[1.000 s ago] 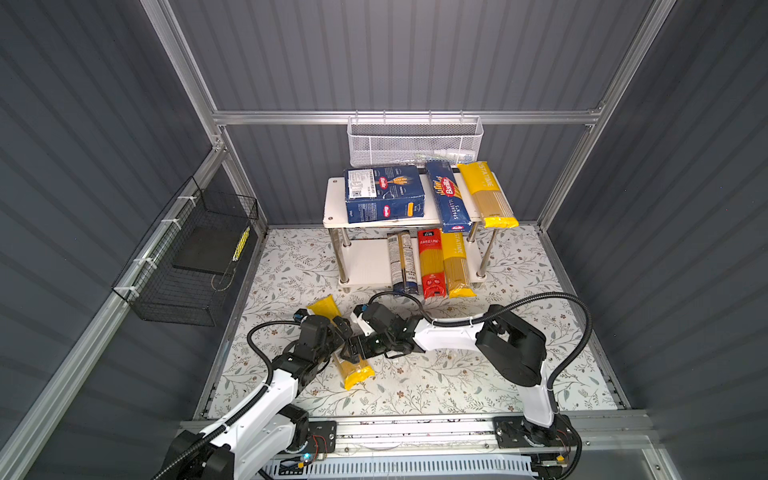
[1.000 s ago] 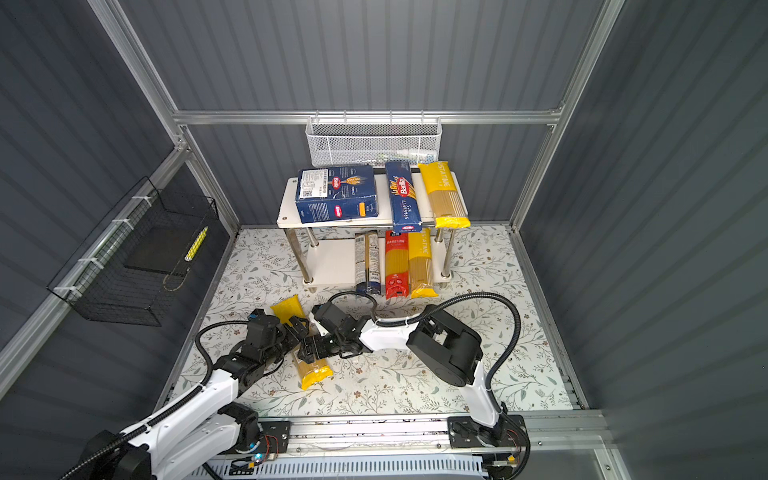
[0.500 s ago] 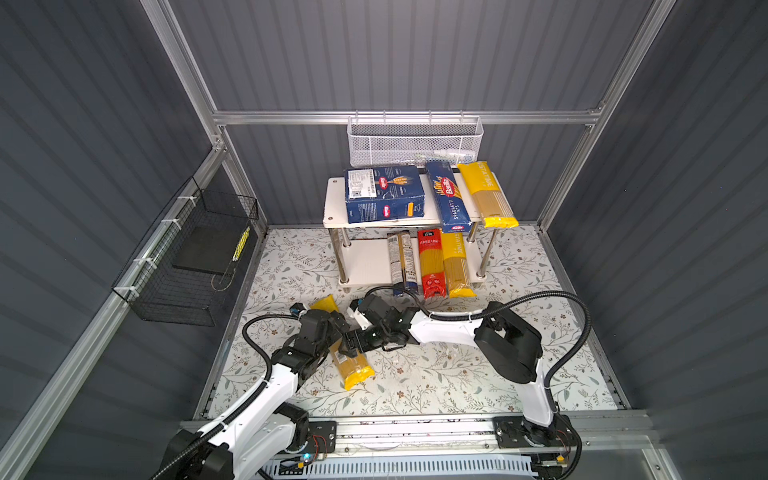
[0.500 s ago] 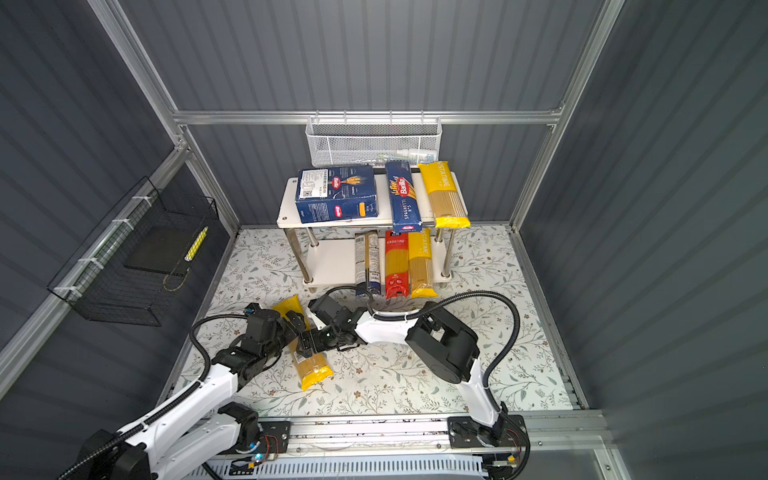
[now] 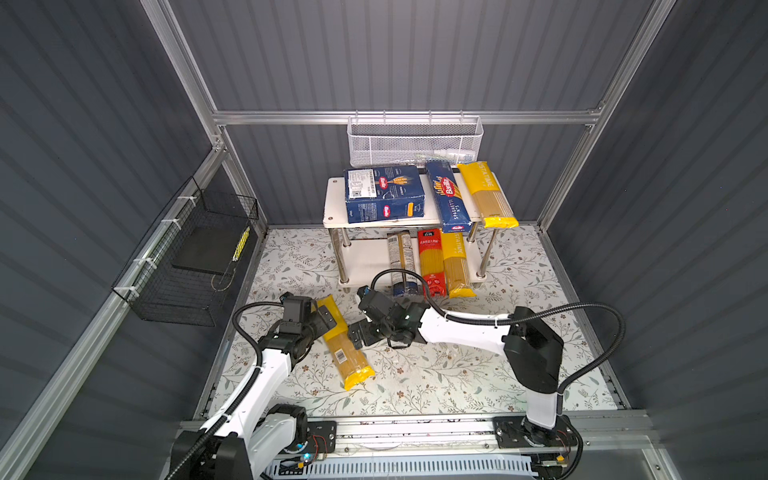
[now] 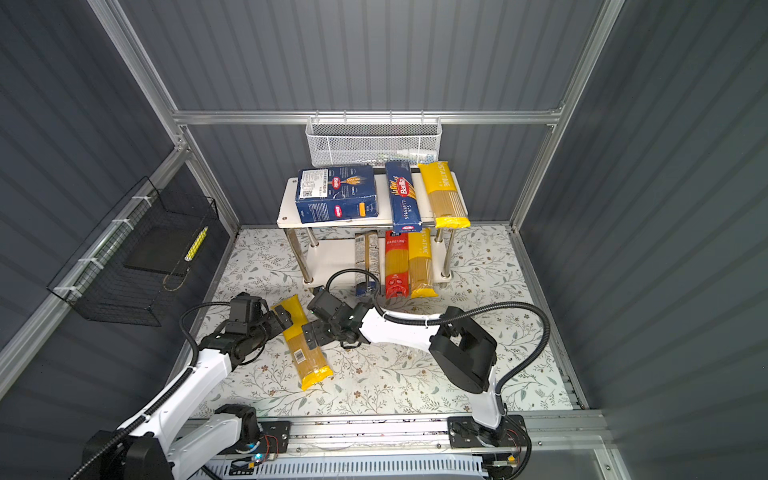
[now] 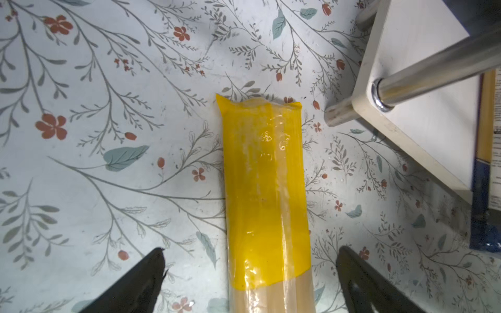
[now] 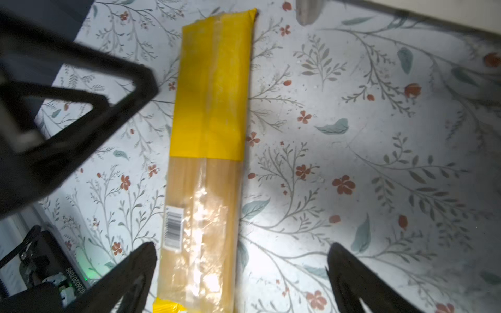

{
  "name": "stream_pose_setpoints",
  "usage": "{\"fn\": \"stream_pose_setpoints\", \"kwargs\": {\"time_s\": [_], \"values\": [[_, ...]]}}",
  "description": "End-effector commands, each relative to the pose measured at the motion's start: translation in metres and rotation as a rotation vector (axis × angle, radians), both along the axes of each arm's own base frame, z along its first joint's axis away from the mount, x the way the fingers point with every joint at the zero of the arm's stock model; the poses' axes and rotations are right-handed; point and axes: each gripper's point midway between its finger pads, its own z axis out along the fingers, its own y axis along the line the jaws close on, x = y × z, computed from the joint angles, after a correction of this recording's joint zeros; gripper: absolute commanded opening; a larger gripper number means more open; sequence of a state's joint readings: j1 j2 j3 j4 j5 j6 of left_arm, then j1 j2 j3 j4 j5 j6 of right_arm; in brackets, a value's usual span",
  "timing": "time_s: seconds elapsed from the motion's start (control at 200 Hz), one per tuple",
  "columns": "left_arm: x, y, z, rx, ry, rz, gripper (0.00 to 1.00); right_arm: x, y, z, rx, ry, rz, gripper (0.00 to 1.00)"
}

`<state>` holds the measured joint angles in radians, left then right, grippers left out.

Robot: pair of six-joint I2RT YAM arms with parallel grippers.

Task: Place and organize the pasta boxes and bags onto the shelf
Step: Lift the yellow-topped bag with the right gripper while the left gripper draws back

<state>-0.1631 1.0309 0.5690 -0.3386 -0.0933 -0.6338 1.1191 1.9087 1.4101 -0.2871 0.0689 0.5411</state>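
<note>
shelf: loaded with two Barilla boxes and four spaghetti packets | last yellow-ended packet: laid flat on the desk near the shelf | left tool: held wide astride its yellow end, seemingly for clamping | right tool: held wide, empty, at its middle

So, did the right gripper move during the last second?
Yes. In a top view the right gripper has moved toward the shelf, away from the front rail.

Barilla, SPAGHETTI N°5 on narrow box
</note>
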Motion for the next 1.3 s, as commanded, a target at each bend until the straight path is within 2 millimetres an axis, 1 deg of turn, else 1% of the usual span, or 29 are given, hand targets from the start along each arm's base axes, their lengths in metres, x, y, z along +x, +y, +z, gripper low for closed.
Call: {"fn": "stream_pose_setpoints", "kwargs": {"time_s": [0.0, 0.095, 0.175, 0.235, 0.25, 0.285, 0.365, 0.5, 0.545, 0.61, 0.725, 0.84, 0.955, 1.035, 1.105, 1.296], "values": [[0.021, 0.0, 0.014, 0.016, -0.04, -0.07, 1.0, -0.015, -0.01, -0.006, -0.08, -0.034, -0.015, 0.99], [0.033, 0.018, 0.009, 0.021, -0.046, -0.031, 1.0, -0.03, 0.003, -0.012, -0.08, -0.031, 0.006, 0.99], [0.04, 0.034, 0.004, 0.053, -0.035, -0.002, 1.0, -0.035, 0.012, -0.021, -0.111, -0.025, 0.018, 0.99], [0.043, 0.041, 0.002, 0.082, -0.037, 0.012, 1.0, -0.035, 0.021, -0.025, -0.123, -0.035, 0.025, 0.99], [0.043, 0.043, 0.002, 0.09, -0.041, 0.014, 1.0, -0.037, 0.018, -0.03, -0.147, -0.03, 0.028, 0.99], [0.045, 0.045, 0.003, 0.103, -0.051, 0.02, 1.0, -0.037, 0.019, -0.033, -0.16, -0.027, 0.029, 0.99], [0.048, 0.05, 0.004, 0.129, -0.074, 0.03, 1.0, -0.034, 0.022, -0.038, -0.177, -0.036, 0.021, 0.99], [0.045, 0.063, -0.001, 0.178, -0.082, 0.078, 1.0, -0.031, 0.034, -0.046, -0.193, -0.04, 0.031, 0.99], [0.043, 0.065, -0.003, 0.176, -0.09, 0.09, 1.0, -0.03, 0.035, -0.051, -0.221, -0.039, 0.032, 0.99], [0.041, 0.067, -0.004, 0.18, -0.085, 0.098, 1.0, -0.029, 0.038, -0.053, -0.25, -0.044, 0.034, 0.99], [0.039, 0.06, -0.006, 0.143, -0.099, 0.087, 1.0, -0.029, 0.043, -0.056, -0.25, -0.048, 0.038, 0.99], [0.037, 0.061, -0.009, 0.139, -0.1, 0.094, 1.0, -0.028, 0.044, -0.062, -0.268, -0.047, 0.039, 0.99], [0.033, 0.067, -0.013, 0.168, -0.08, 0.117, 1.0, -0.028, 0.044, -0.068, -0.301, -0.048, 0.041, 0.99], [0.034, 0.069, -0.015, 0.171, -0.072, 0.122, 1.0, -0.028, 0.045, -0.07, -0.311, -0.055, 0.052, 0.99], [0.037, 0.064, -0.015, 0.149, -0.077, 0.105, 1.0, -0.028, 0.047, -0.072, -0.316, -0.057, 0.064, 0.99], [0.036, 0.064, -0.018, 0.142, -0.083, 0.11, 1.0, -0.027, 0.039, -0.077, -0.362, -0.059, 0.061, 0.99]]}}
